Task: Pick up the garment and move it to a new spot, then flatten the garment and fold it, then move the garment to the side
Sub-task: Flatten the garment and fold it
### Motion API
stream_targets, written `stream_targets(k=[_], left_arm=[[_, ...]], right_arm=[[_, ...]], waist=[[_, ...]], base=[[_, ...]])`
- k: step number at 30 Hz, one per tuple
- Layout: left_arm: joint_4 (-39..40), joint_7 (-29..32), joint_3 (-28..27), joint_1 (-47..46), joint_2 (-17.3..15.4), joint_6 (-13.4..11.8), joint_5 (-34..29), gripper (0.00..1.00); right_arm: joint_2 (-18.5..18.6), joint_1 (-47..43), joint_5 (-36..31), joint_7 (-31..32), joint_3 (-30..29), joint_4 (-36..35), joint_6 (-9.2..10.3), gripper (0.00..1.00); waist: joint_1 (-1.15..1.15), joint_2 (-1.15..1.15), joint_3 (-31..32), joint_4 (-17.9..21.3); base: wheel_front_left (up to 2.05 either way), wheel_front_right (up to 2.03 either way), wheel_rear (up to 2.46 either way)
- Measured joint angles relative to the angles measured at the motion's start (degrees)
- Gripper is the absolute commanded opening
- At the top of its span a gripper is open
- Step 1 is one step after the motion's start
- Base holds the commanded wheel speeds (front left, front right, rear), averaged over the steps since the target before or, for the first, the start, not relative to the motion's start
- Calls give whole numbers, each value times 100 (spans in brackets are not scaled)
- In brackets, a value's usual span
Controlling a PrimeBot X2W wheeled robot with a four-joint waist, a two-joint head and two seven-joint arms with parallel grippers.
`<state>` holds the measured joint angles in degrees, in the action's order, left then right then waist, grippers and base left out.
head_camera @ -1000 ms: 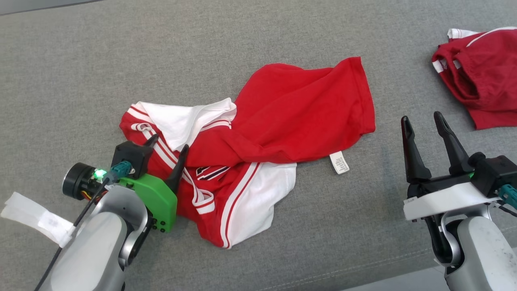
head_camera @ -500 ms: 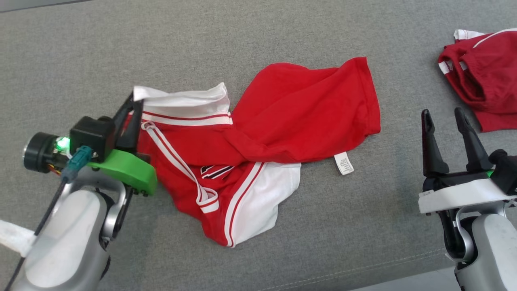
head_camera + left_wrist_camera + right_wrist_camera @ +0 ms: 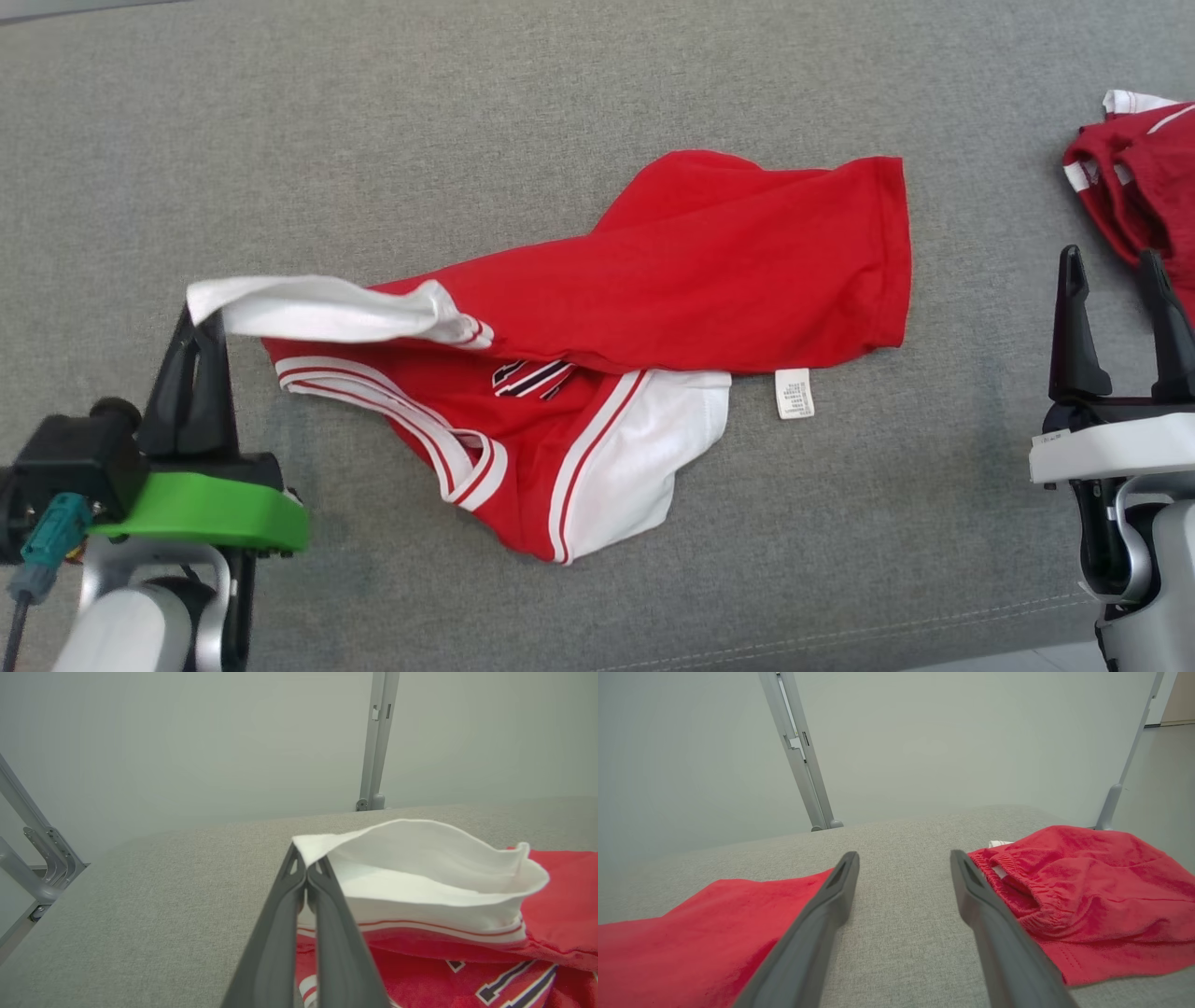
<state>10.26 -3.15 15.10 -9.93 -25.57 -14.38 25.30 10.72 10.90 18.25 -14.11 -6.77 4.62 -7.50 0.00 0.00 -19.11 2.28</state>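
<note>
A red garment [image 3: 709, 280] with white sleeves and striped trim lies crumpled across the grey cushion [image 3: 467, 112]. My left gripper [image 3: 201, 322] is shut on the edge of its white sleeve [image 3: 317, 308], holding that sleeve lifted to the left. In the left wrist view the closed left gripper [image 3: 306, 861] pinches the corner of the white sleeve [image 3: 420, 858] above the red garment [image 3: 551, 919]. My right gripper [image 3: 1111, 271] stands open at the right, empty, beside the garment's hem. The right wrist view has the open right gripper [image 3: 903, 858] above bare cushion beside the red garment [image 3: 691, 924].
A second, darker red garment [image 3: 1134, 177] lies bunched at the far right, close to my right fingers, and appears as the darker garment [image 3: 1087, 891] in the right wrist view. A white care label [image 3: 794, 393] sticks out below the hem. Grey frame posts [image 3: 376, 742] stand behind the cushion.
My left gripper shut on the white sleeve and pulled it up and leftward, stretching the garment out. The head camera shifted, so the scene slid rightward.
</note>
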Motion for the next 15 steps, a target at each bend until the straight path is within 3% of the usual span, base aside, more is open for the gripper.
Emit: stream_targets(k=[6,7,8,9,15], left_arm=[[-465,-197,233,381,483,127,431,0],[-577,-229,264,399,544,157,470,24],[-656,-269,289,404,597,181,509,87],[-710,-332,299,404,654,211,561,100],[-767,-658,204,404,733,272,639,100]], right_arm=[[-49,-1,-19,112,7,-29,0,100],[-48,0,-19,119,23,-25,0,100],[-43,0,-19,123,32,-23,0,100],[-35,2,-19,125,45,-26,0,100],[48,2,-30,146,83,-98,0,100]], waist=[[0,0,-29,-91],[0,0,-21,-96],[0,0,-11,-98],[0,0,1,-101],[0,0,113,-128]], base=[[0,0,0],[0,0,0],[0,0,0],[0,0,0],[0,0,0]])
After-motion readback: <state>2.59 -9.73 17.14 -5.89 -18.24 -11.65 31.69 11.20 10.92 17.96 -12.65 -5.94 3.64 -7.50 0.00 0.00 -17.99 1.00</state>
